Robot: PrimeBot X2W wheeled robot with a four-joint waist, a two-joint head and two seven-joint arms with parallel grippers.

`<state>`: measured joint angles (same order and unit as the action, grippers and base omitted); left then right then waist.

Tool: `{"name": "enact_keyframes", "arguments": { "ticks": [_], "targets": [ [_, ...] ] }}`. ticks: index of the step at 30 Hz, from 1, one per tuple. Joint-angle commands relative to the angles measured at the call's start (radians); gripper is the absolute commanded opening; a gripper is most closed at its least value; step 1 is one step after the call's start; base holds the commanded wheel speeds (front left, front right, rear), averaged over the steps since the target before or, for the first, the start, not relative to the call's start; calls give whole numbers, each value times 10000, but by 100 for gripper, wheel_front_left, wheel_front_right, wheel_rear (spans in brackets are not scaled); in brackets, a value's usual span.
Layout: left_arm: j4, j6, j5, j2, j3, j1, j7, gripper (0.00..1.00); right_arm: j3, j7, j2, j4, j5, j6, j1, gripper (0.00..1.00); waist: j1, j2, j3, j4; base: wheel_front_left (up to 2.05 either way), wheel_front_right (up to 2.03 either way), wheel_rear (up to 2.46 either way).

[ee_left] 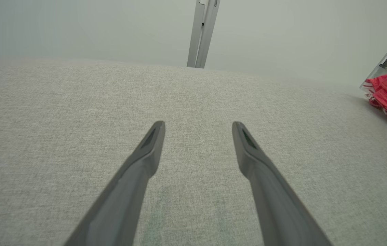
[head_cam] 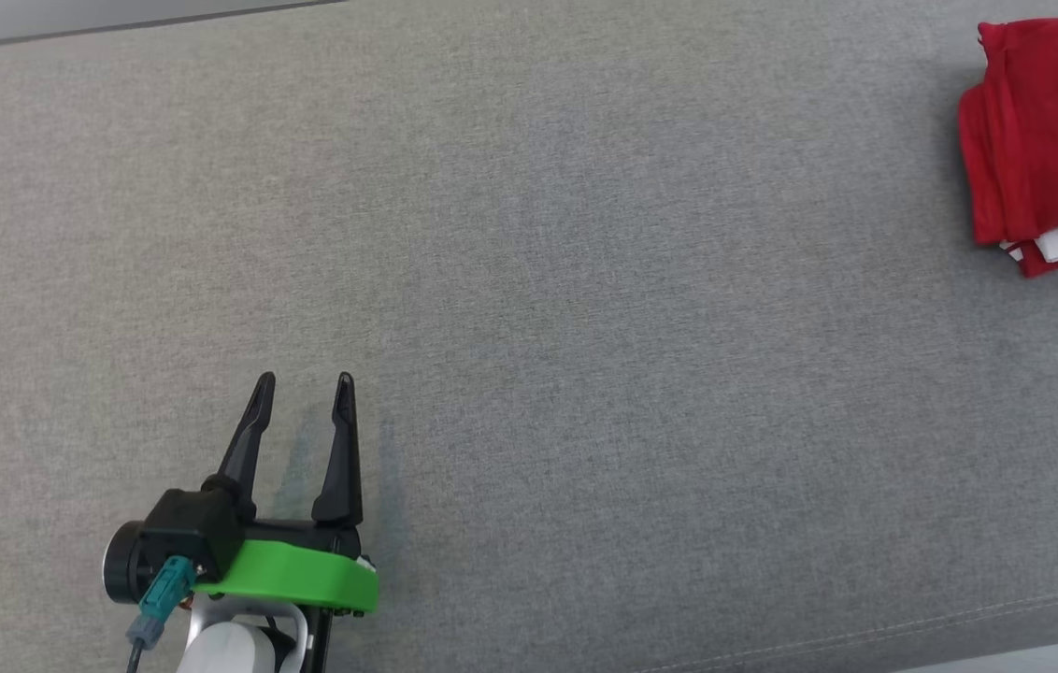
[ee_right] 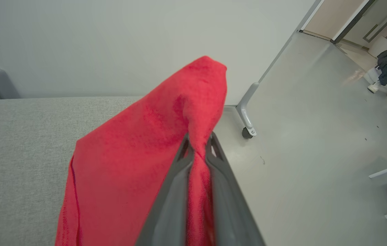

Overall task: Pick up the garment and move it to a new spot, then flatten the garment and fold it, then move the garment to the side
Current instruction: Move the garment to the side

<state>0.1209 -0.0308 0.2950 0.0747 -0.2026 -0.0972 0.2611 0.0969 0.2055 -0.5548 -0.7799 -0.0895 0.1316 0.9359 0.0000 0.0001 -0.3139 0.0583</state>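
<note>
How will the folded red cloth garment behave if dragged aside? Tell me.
Probably floppy: the red cloth garment drapes limply from the right gripper pinching it. Likely light, held by one pinch. Its folds may slide apart.

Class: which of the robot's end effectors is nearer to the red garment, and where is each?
Right. The right end effector is shut on the red garment, pinching its cloth. The left end effector is open over the grey surface, well to the garment's left.
</note>
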Motion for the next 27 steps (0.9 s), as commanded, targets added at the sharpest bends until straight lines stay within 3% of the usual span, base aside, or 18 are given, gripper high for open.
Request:
{"name": "enact_keyframes", "arguments": {
  "ticks": [1, 5, 6, 7, 8, 14, 20, 27],
  "targets": [
    [-26, 10, -86, 82, 7, -179, 41, 100, 48, -123, -96, -70, 392, -21, 49, 0, 0, -1, -241, -237, 0, 0, 0],
    [-102, 25, -114, 172, -5, -209, 44, 100, 554, -377, -246, -396, 1435, -21, -40, 0, 0, -1, -476, -398, 0, 0, 0],
    [-107, 25, -127, 178, -18, -210, 44, 100, 715, -444, -211, -469, 1606, -21, -26, 29, 0, -1, -509, -416, 0, 0, 0],
    [-112, 31, -140, 180, -39, -220, 45, 100, 898, -560, -120, -538, 1819, -21, -28, 95, 0, -1, -533, -432, 0, 0, 0],
    [-111, 33, -142, 186, -51, -233, 45, 100, 1044, -656, -49, -595, 2011, -21, -42, 100, 0, -1, -550, -443, 0, 0, 0],
    [-59, 74, -138, 229, -83, -279, 37, 100, 1640, -1244, 445, -876, 2912, -21, -65, 100, 0, -1, -533, -406, 0, 0, 0],
    [-5, 147, -14, 265, -41, -155, 37, 100, 1217, -1816, 938, -1125, 3149, -21, 227, 100, 0, -1, -165, -156, 0, 0, 0],
    [189, 234, 199, 306, 146, -107, 29, 100, 194, -2874, 1511, -1339, 2544, -21, 321, 100, 0, -1, 519, 88, 0, 0, 0]
  ]
}}
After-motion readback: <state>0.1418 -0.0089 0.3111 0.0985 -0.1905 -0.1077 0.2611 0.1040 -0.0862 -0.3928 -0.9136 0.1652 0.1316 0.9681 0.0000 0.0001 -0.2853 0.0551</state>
